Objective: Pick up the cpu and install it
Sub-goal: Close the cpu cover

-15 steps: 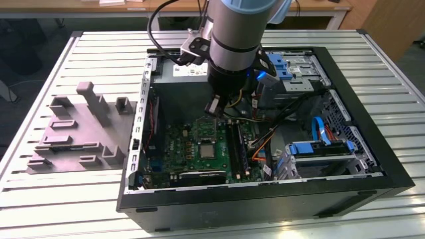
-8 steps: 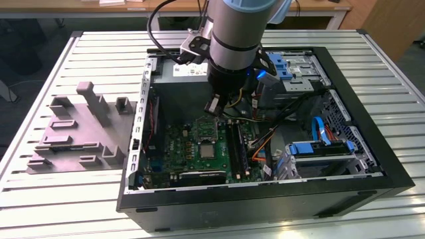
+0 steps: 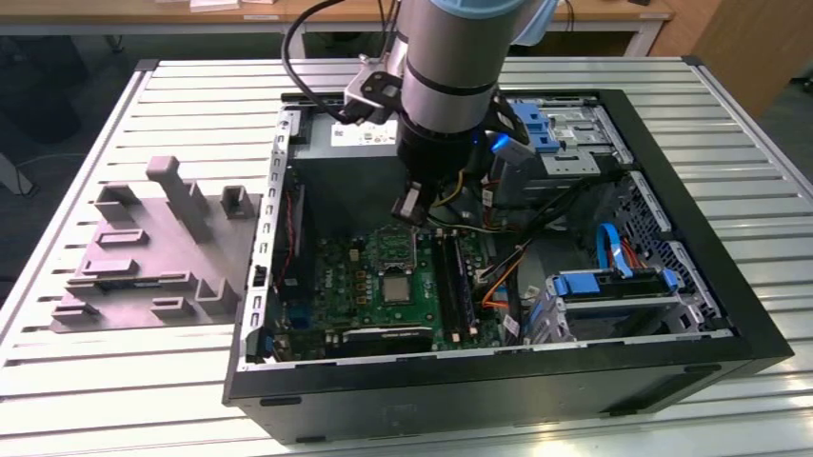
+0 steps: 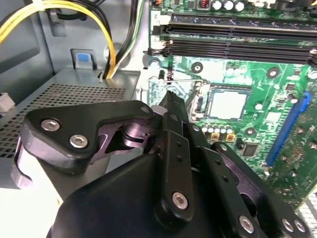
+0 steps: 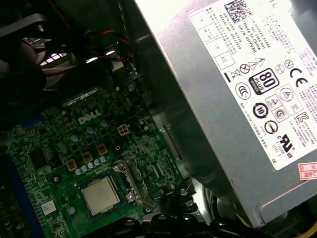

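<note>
The gripper [image 3: 409, 211] hangs over the green board [image 3: 337, 286], the cpu [image 3: 398, 287] lying flat in its socket at six o'clock below; the jaws are shut, empty.

Green motherboard [image 3: 381, 286] with silvery-grey, tan-rimmed cpu [image 3: 398, 288] at its centre; same cpu [image 5: 100, 195] in the first wrist view. Black gripper [image 4: 171, 101] with silver screws in the second wrist view. Black case [image 3: 711, 286]. Blue drive brackets [image 3: 610, 283] at 3 o'clock of the board. Yellow and black cables [image 4: 106, 44]. Grey power supply [image 5: 233, 89], white label with black marks. Grey fixture [image 3: 147, 257] on pale slatted table [image 3: 114, 381].
</note>
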Robot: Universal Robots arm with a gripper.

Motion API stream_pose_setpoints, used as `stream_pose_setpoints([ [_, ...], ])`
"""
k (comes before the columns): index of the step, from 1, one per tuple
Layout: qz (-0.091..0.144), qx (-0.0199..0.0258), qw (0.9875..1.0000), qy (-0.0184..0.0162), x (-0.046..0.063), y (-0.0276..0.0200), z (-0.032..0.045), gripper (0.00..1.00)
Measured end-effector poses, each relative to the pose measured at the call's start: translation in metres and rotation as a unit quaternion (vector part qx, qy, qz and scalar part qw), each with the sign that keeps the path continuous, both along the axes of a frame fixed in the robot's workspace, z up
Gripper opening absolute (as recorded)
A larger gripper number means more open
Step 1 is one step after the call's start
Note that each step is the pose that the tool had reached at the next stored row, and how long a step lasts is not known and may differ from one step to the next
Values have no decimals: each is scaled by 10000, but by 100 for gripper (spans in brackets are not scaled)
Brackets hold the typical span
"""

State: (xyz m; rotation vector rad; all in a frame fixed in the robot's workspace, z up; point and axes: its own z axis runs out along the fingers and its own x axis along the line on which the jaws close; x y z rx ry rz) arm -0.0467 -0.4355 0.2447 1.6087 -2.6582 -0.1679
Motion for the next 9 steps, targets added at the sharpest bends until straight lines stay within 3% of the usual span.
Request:
stream_pose_setpoints([
  [9, 103, -1, 9999, 0, -7, -47, 0, 11],
])
